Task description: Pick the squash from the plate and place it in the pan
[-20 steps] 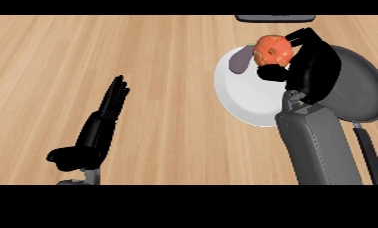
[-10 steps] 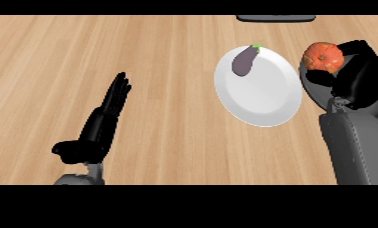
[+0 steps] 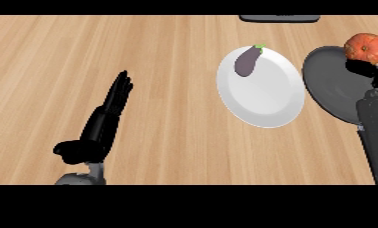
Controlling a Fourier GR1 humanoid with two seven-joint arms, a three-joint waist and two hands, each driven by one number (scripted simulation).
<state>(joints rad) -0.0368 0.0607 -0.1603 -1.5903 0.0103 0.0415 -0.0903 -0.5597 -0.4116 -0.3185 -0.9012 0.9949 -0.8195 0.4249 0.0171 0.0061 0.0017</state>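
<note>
Squash (image 3: 362, 47) above pan (image 3: 332, 89), seemingly held by right robot hand (image 3: 362, 67)

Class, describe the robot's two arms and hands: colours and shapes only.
The left hand is black with long slender fingers, on a light grey left forearm. The right hand is black too, on a darker grey right forearm cut by the view's edge.

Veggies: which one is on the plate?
The purple eggplant, lying near the white plate's upper-left rim. The orange squash is off the plate, over the dark pan at the view's right edge.
</note>
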